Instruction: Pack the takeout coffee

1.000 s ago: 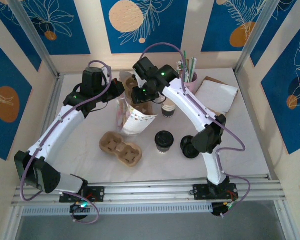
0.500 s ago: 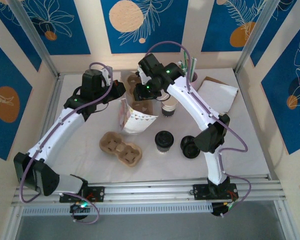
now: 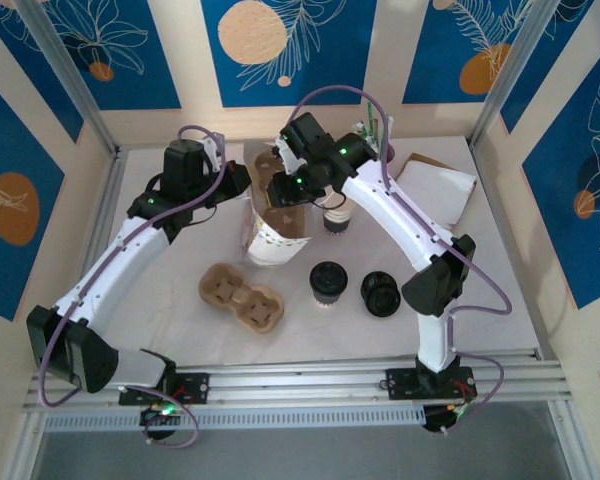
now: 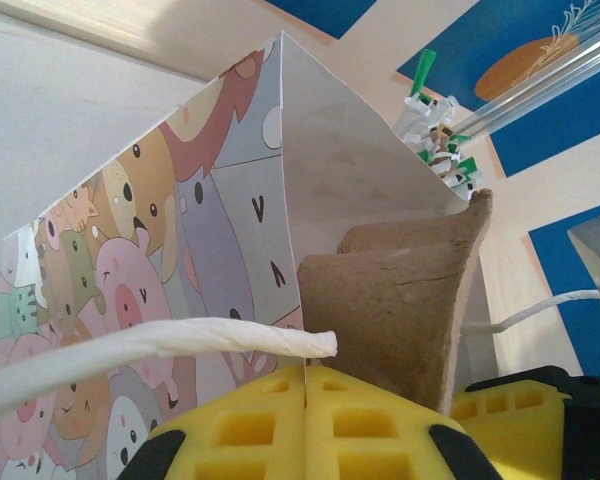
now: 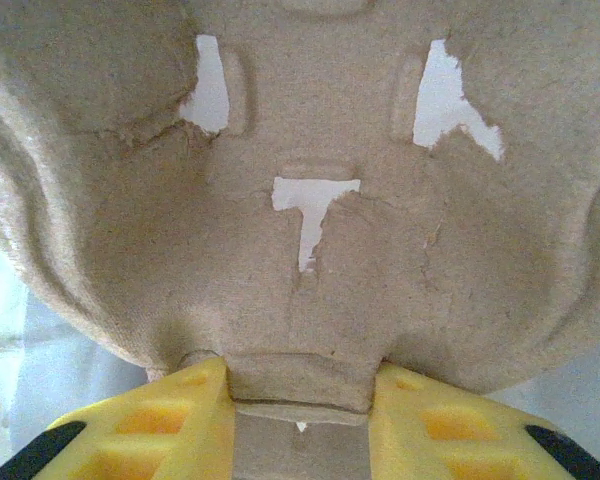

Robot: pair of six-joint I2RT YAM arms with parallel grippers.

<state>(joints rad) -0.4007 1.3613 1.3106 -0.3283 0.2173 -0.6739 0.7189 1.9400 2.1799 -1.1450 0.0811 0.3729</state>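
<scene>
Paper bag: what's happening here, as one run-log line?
left tool shut at paper bag handle | right tool shut on cup carrier, over bag | takeout coffee on table, unpacked

Right pincer [image 3: 283, 190] holding cardboard carrier [image 3: 286, 216] at paper bag [image 3: 275, 245], lidded cup [image 3: 328, 283] nearby

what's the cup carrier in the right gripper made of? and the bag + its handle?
The cup carrier looks like moulded paper pulp: matte tan, fibrous, ragged at the cutouts. The paper bag: smooth printed paper, cartoon animals, crisp folds. Its handle: white twisted cord, probably paper.
</scene>
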